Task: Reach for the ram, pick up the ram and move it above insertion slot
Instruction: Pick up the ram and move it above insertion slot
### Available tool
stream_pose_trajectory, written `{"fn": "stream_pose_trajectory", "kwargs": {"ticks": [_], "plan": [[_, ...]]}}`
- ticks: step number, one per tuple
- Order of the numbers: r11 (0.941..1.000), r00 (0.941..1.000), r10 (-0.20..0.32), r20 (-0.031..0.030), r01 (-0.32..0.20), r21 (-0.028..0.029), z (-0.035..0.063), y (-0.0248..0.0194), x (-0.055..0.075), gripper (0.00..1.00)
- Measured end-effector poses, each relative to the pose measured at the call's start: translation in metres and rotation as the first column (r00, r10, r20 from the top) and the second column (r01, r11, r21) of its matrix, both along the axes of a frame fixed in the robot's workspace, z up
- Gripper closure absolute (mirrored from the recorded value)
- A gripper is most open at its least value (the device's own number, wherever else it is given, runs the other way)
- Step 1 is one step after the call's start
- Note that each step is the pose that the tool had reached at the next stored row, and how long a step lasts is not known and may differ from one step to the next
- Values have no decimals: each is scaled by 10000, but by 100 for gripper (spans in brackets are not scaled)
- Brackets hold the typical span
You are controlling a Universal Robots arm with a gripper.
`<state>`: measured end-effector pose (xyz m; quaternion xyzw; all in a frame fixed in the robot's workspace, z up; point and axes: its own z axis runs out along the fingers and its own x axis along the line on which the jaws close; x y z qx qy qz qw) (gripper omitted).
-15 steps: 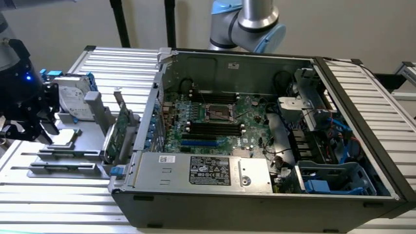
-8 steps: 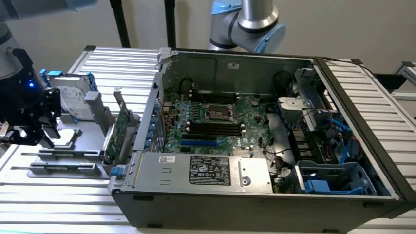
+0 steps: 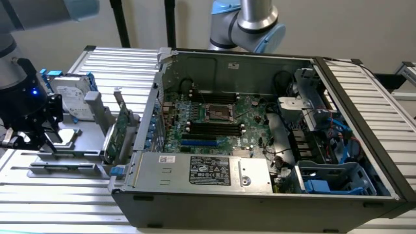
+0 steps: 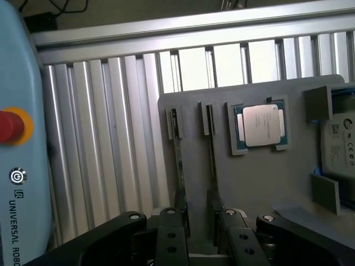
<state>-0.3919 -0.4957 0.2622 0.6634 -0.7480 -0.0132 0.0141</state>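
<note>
Presently, pincer (image 4: 202,221), jaws apart, sits just at the near end of the ram (image 4: 211,160), which stands on edge in the grey holder (image 4: 266,183) at the computer case's (image 3: 260,204) nine o'clock in the exterior view, long axis running straight out from the gap.

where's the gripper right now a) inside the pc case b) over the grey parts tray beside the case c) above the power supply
b: the gripper hangs over the grey parts tray on the exterior view's left, outside the pc case.
</note>
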Motion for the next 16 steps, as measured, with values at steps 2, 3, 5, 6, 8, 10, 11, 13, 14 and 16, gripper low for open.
{"fn": "stream_pose_trajectory", "kwargs": {"ticks": [2,3,5,6,8,10,11,13,14,16], "plan": [[10000,10000,0,0,0,0,-36,-1,-3,69],[10000,10000,0,0,0,0,-53,-1,-4,69],[10000,10000,0,-1,0,0,-89,-1,-6,69],[10000,10000,0,-1,0,-1,-107,-2,-7,69],[10000,10000,0,-1,0,-1,-145,-4,-10,69],[10000,10000,-1,0,1,0,-182,-9,-10,69],[10000,10000,0,0,0,0,-200,-15,-10,69],[10000,10000,0,-2,0,-1,-235,-26,-10,69],[10000,10000,1,-2,-1,-2,-252,-32,-11,69],[10000,10000,5,-1,-5,-2,-285,-43,-10,69]]}}
